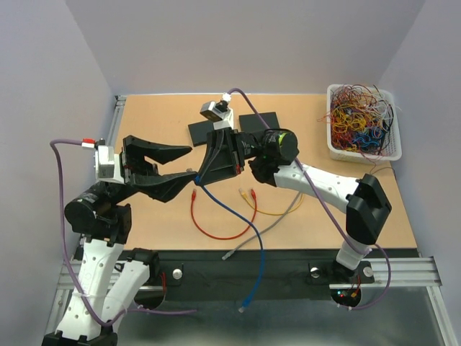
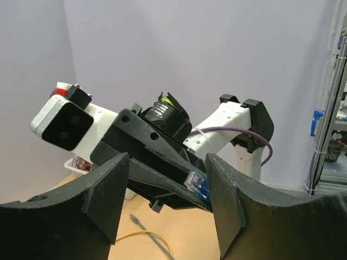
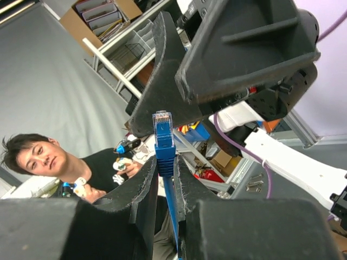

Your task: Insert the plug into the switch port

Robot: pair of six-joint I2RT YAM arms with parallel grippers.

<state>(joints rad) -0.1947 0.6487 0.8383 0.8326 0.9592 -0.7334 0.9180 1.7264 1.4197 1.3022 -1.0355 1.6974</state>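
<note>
My right gripper (image 1: 207, 167) is raised above the table and shut on the blue plug (image 1: 199, 180). Its blue cable (image 1: 248, 238) hangs down past the table's front edge. In the right wrist view the plug (image 3: 162, 132) sticks up from between my shut fingers (image 3: 142, 189). My left gripper (image 1: 193, 163) is open, with its fingertips on either side of the right gripper's tip. In the left wrist view the plug (image 2: 198, 184) sits close to my right finger (image 2: 230, 200), apart from it. Two flat black boxes (image 1: 205, 132) (image 1: 259, 121), likely the switches, lie at the back.
A red cable (image 1: 216, 227), a yellow cable (image 1: 268, 209) and a grey cable (image 1: 263, 229) lie loose on the table's middle and front. A white basket (image 1: 336, 148) full of coloured wires stands at the back right. A person (image 3: 38, 157) shows in the right wrist view.
</note>
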